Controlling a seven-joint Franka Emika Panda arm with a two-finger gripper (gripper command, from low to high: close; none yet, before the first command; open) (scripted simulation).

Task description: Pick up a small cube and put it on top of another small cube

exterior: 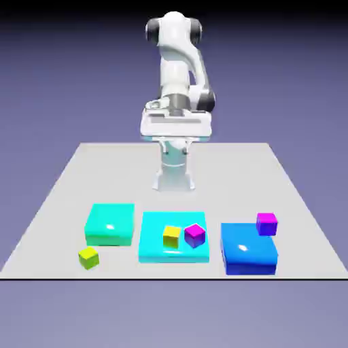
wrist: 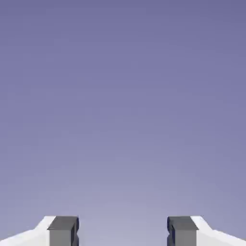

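The small cube (exterior: 88,257), tiny and lime, rests on the table near the front edge, at the exterior view's left, just in front of a teal flat block (exterior: 109,224). A purer yellow small cube (exterior: 171,236) and a magenta one (exterior: 194,234) sit side by side on a cyan flat block (exterior: 156,248). A purple small cube (exterior: 266,223) sits at the back corner of a blue flat block (exterior: 245,255). My gripper (exterior: 175,148) hangs high at the far side of the table, well away from every cube. In the hand view the gripper (wrist: 122,230) is open, with only backdrop between its fingertips (wrist: 63,229).
The three flat blocks stand in a row along the table's front edge (exterior: 170,277). The robot's base (exterior: 174,178) rises behind them at mid-table.
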